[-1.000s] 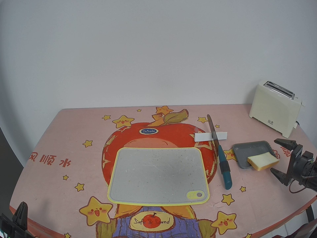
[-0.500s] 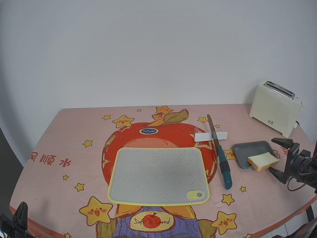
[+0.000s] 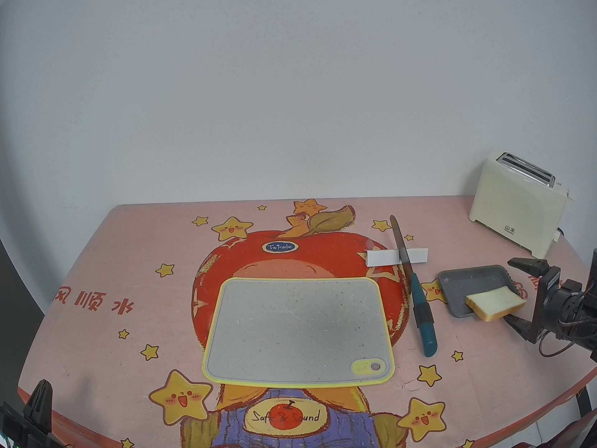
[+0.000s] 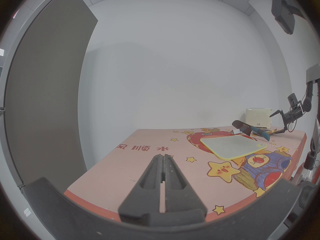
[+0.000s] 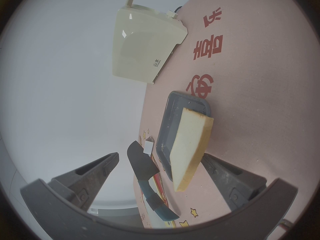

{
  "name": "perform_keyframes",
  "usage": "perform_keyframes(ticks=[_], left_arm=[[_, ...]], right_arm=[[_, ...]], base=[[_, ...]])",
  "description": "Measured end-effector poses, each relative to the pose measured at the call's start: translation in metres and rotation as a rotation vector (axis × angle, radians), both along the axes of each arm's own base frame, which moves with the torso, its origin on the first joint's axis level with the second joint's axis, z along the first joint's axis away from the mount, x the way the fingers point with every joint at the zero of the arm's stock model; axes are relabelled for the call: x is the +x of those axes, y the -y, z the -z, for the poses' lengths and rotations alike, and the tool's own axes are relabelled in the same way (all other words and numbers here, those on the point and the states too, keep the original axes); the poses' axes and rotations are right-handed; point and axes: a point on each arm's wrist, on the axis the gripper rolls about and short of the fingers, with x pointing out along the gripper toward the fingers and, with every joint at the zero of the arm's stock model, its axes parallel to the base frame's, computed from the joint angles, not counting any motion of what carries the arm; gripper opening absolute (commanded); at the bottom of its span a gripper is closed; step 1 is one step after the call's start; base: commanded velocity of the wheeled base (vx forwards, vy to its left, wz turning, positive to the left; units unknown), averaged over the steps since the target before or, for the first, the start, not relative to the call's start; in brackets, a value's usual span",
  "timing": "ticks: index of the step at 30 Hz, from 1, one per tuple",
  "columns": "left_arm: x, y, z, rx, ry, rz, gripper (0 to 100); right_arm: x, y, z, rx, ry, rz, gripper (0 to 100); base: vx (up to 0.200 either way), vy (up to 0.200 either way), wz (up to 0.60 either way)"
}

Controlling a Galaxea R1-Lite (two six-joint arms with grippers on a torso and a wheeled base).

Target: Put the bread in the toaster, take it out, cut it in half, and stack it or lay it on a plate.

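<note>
A slice of bread [image 3: 495, 303] leans on the near right edge of a small grey plate [image 3: 471, 279], partly overhanging it. My right gripper [image 3: 509, 290] is open, low over the table just right of the bread, one finger on each side of the slice's right end without touching it. In the right wrist view the bread [image 5: 190, 144] stands between the spread fingers [image 5: 100, 165] of my right gripper [image 5: 159, 156]. The cream toaster [image 3: 518, 203] stands at the back right, slots empty. My left gripper [image 4: 162, 157] is shut and empty, off the table's near left corner.
A long knife [image 3: 415, 294] with a teal handle lies left of the plate, its blade resting on a white strip [image 3: 396, 256]. A grey cutting board [image 3: 298, 330] with a yellow rim lies in the table's middle. The table's right edge is close behind my right gripper.
My right gripper has moved a little to the left, so its open fingers now flank the bread's right end. The left arm has not moved.
</note>
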Motion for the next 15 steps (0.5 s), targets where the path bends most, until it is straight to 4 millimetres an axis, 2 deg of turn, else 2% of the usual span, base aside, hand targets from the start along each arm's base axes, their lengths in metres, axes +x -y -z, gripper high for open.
perform_keyframes(ticks=[15], left_arm=[[0.0000,0.0000,0.0000,0.000,0.000,0.000,0]], right_arm=[[0.0047,-0.0002,0.0031,-0.003,0.011,0.000,100]], base=[[0.000,0.000,0.00]])
